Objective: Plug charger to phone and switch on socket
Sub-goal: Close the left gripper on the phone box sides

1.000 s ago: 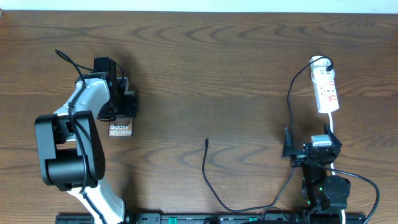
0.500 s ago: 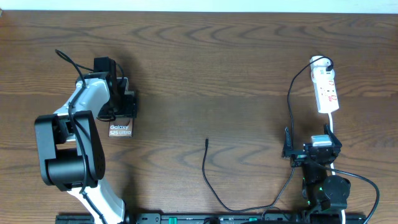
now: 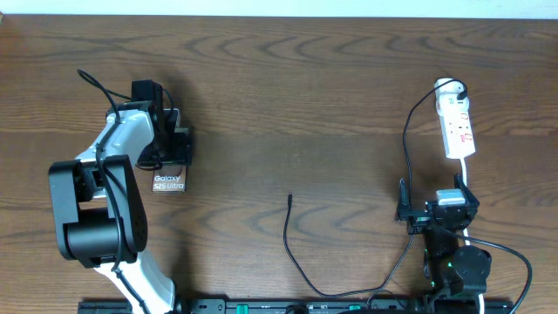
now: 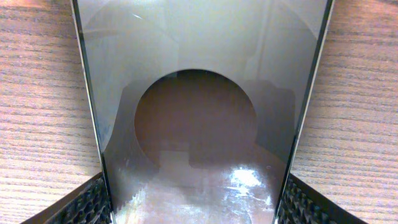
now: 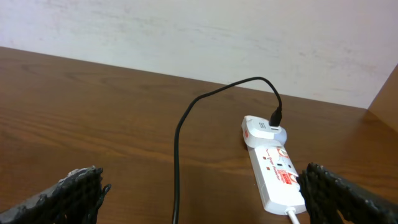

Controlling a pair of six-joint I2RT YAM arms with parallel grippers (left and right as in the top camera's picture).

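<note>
The left jaws clasp the phone (image 3: pixel 168 182) by its edges at the table's (image 3: pixel 288 87) left, but the charger (image 3: pixel 289 203) cable's free tip lies loose mid-table, not yet in the phone. The right jaws gape empty at the near right. The socket (image 3: pixel 458 126), far right, probably still needs switching on.

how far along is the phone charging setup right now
Done: the charger cable already runs into the white plug head on the power strip. In hand: the left fingers press both edges of the phone. Left: the cable's tip lies loose on the table, apart from the phone, and the open, empty right fingers sit short of the power strip, its switch apparently untouched.
</note>
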